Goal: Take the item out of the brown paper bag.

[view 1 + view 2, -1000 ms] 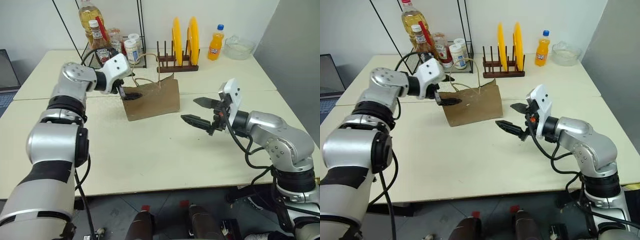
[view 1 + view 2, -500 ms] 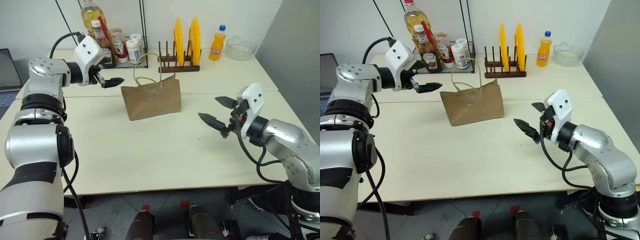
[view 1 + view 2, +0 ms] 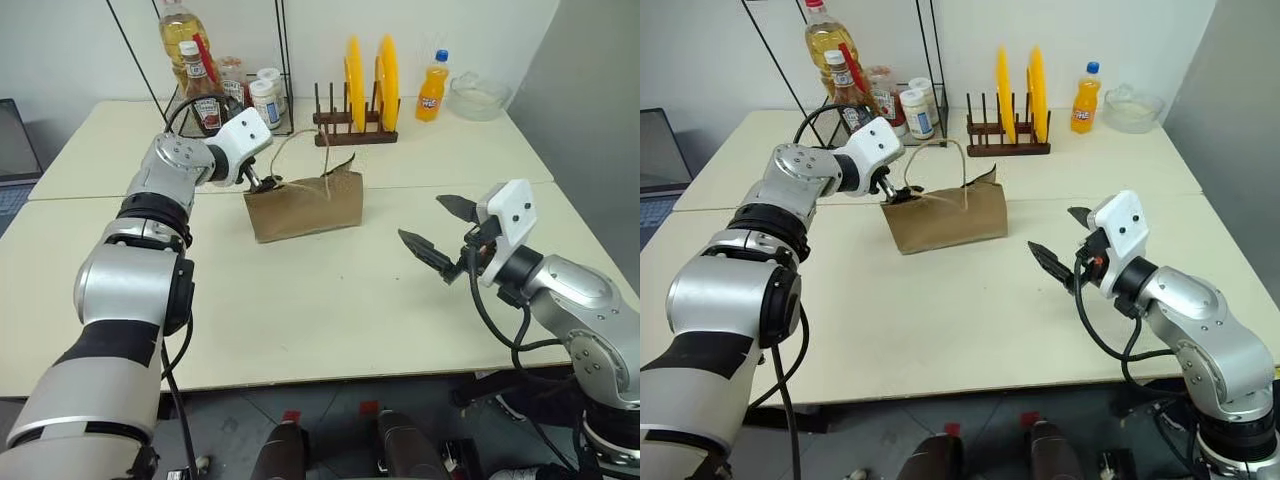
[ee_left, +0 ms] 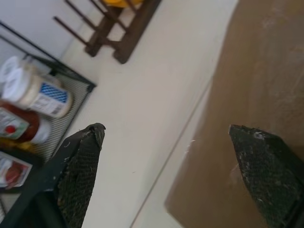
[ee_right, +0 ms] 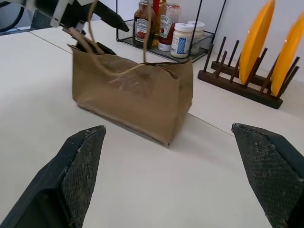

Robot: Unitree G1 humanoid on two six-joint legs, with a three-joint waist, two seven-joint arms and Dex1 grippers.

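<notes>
My left arm reaches forward and inward, toward about one o'clock from its shoulder, with the wrist bent so the left gripper (image 3: 268,185) tips a little downward. Its two black fingers (image 4: 80,168) stand wide apart (nothing sits between them). My right arm is bent at the elbow and held lower and nearer to me, out at about four o'clock. The forearm angles in toward the middle, and the right gripper (image 3: 438,232) points roughly level toward ten o'clock. Its fingers (image 5: 78,164) are spread just as wide, one above the other in the head views, and they hold nothing.
</notes>
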